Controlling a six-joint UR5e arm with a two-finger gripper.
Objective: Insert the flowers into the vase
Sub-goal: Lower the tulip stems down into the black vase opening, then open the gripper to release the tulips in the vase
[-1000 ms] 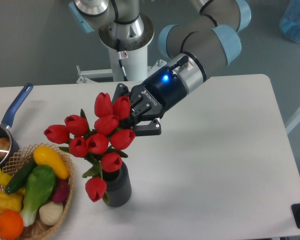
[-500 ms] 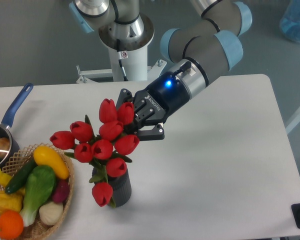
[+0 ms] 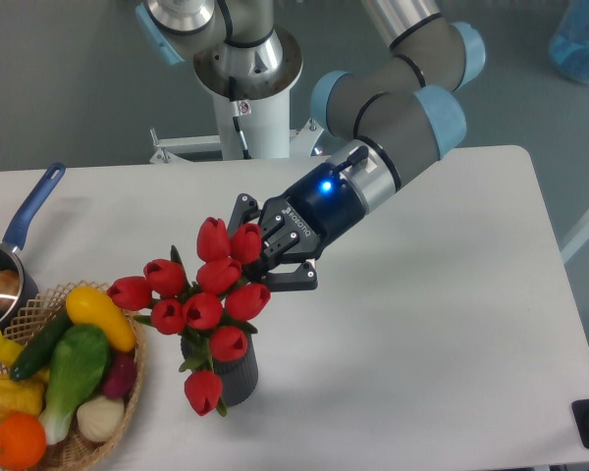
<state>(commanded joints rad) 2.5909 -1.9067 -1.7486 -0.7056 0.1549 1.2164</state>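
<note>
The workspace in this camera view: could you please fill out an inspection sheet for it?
Surface: white table, bare on the right.
Job's things: bunch of red artificial tulips held by the gripper above the short dark grey ribbed vase.
Clutter: wicker basket of vegetables; blue-handled saucepan at left edge.
Grippers: black two-finger gripper closed on the tulips.
Cables: black cable at the robot's pedestal.
Surroundings: grey floor, white robot pedestal.
</note>
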